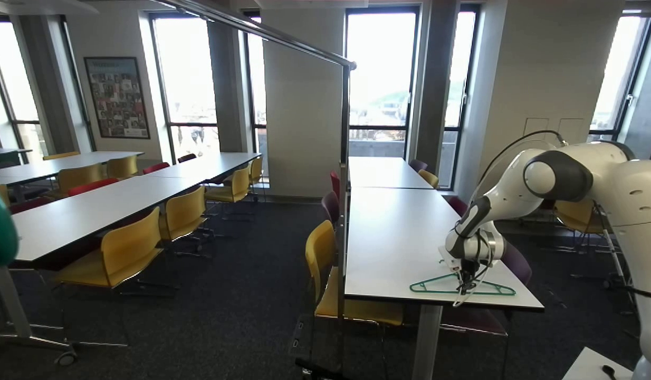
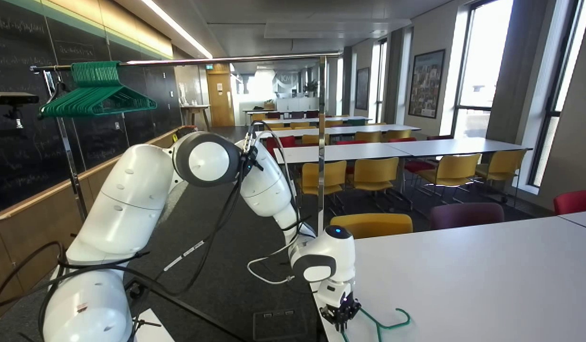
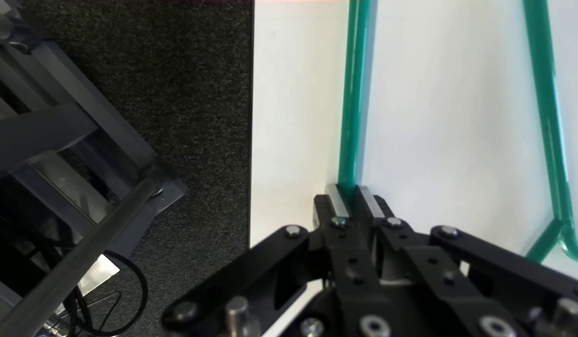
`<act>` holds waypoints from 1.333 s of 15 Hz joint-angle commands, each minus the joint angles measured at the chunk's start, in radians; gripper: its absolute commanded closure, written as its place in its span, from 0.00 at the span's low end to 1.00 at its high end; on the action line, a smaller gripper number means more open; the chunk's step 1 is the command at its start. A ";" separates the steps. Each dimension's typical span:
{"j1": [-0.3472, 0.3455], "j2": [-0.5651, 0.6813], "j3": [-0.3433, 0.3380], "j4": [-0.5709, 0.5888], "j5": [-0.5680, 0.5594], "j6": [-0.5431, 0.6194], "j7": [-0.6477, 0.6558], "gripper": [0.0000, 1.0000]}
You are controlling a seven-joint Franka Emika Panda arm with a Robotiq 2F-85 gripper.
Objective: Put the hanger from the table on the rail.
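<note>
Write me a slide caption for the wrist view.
Hand shut on the straight bar of a green hanger, near the edge of the white table.

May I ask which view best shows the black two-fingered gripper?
The wrist view: the gripper appears close up, a green triangular hanger between its fingers. Both exterior views show it smaller, over the white rectangular table, fingers less distinct.

So the hand [image 2: 341, 325] is way down low at the worktop [image 2: 473, 280], right at a green hanger [image 2: 379, 327] with the hook [image 2: 409, 317] sticking out. Up on the rail [image 2: 236, 59] there's a whole bunch of green hangers [image 2: 97, 90] jammed near one end, chalkboard [image 2: 17, 161] behind.
</note>
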 commanded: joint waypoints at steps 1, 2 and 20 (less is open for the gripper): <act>0.009 -0.004 -0.021 0.008 -0.021 -0.031 0.010 0.98; 0.012 -0.004 -0.024 0.007 -0.022 -0.028 0.013 0.98; 0.245 -0.248 -0.107 -0.341 -0.086 0.309 0.051 0.98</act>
